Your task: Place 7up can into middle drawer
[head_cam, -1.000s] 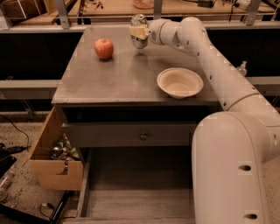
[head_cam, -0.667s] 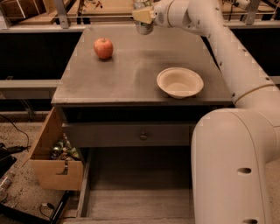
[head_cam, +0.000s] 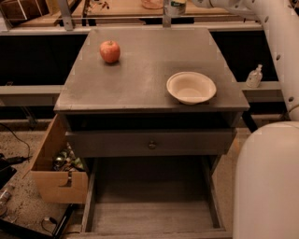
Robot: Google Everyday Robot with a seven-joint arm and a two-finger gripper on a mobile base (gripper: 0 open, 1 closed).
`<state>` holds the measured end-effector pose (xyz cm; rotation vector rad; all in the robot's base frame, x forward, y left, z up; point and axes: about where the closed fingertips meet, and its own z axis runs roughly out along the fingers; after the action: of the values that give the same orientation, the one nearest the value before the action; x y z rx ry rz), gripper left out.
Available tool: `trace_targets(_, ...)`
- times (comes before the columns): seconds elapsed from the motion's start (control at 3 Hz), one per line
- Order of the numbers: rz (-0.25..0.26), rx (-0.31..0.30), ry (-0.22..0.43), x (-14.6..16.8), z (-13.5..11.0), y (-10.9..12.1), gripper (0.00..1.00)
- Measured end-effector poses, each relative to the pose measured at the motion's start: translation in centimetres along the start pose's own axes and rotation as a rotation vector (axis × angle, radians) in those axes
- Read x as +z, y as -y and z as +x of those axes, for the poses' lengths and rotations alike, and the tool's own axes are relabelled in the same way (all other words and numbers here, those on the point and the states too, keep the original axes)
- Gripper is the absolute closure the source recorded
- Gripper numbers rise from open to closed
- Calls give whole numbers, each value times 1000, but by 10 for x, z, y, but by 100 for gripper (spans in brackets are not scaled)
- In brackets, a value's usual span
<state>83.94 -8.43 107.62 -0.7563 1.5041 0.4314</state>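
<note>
The small silvery-white, green-marked 7up can (head_cam: 175,6) is hanging at twelve o'clock beside the robot's tool (head_cam: 190,3), whose grip I cannot tell, while the wide grey wooden middle drawer (head_cam: 149,217) is standing open at six o'clock, so carrying over and releasing are remaining.

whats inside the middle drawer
Only bare planks show in the middle drawer; its back is in shadow. The gripper holds the 7up can at the top edge.

The gripper (head_cam: 172,10), clasping the 7up can (head_cam: 178,5), has risen from the cabinet top (head_cam: 149,70) to the view's upper edge.
</note>
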Motion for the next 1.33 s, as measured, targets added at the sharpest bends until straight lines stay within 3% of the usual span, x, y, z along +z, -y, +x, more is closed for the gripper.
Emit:
trace_targets(0.33, 27, -19, 31, -60, -17, -7, 100)
trace_targets(0.67, 40, -32, 69, -112, -21, -31, 100)
trace_targets(1.0, 37, -27, 85, -151, -2, -69, 100)
trace_targets(1.33, 43, -1, 40, -189, 39, -98, 100)
